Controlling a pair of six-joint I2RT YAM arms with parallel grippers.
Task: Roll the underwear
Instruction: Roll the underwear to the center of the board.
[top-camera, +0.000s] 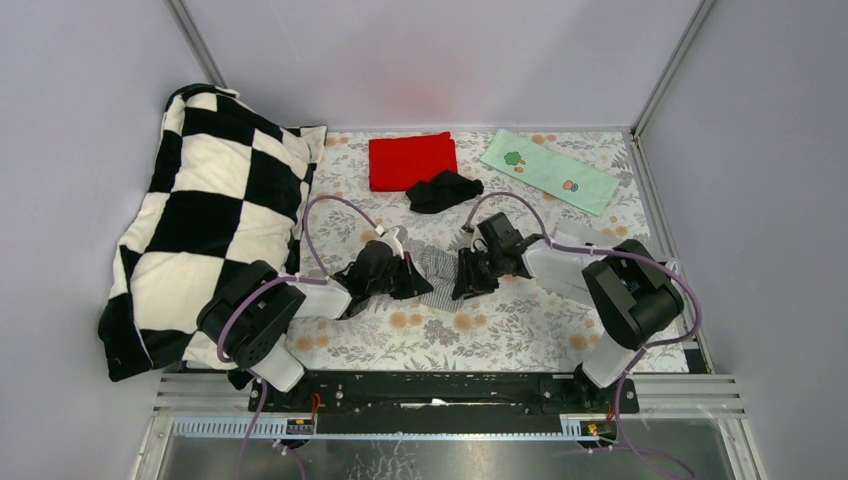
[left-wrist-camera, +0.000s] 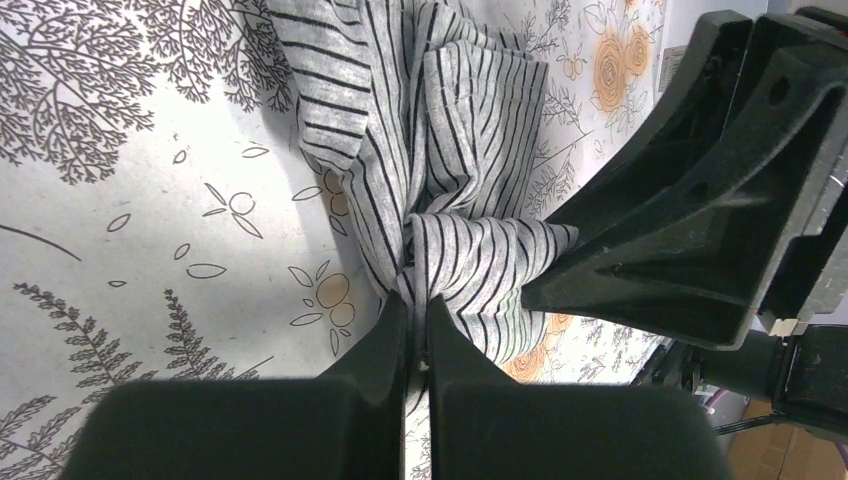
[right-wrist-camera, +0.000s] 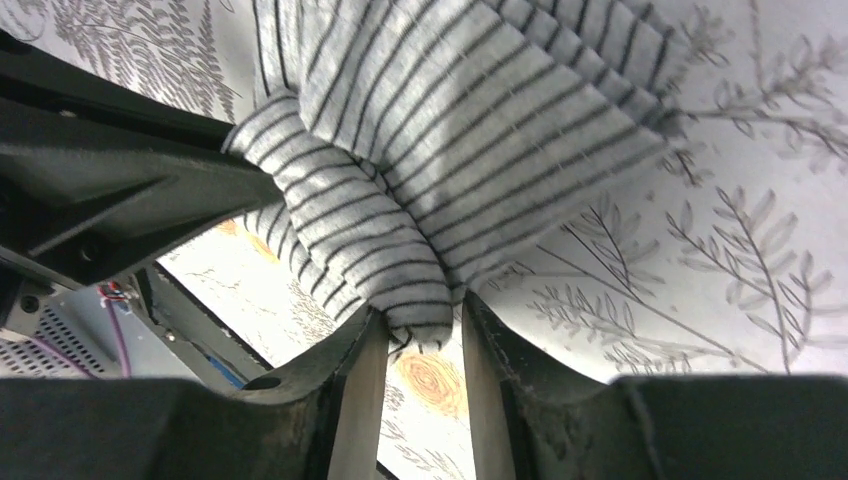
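On the desk (top-camera: 500, 335) the grey striped underwear (top-camera: 437, 268) lies bunched between the arms. We judge rolling barely begun, and the black underwear (top-camera: 443, 190) waits untouched farther back. Left hand (left-wrist-camera: 418, 310): clenched on a striped fold. Right hand (right-wrist-camera: 420, 330): astride another fold — we cannot tell whether it grips. No legible lettering.

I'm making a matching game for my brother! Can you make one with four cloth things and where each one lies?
Things:
1. grey striped cloth briefs
2. plain red rectangular cloth
3. pale green printed cloth strip
4. black-and-white checkered soft cushion

Places:
A. far right
B. left edge
C. in the centre
D. far middle

Pairs: 1-C, 2-D, 3-A, 4-B
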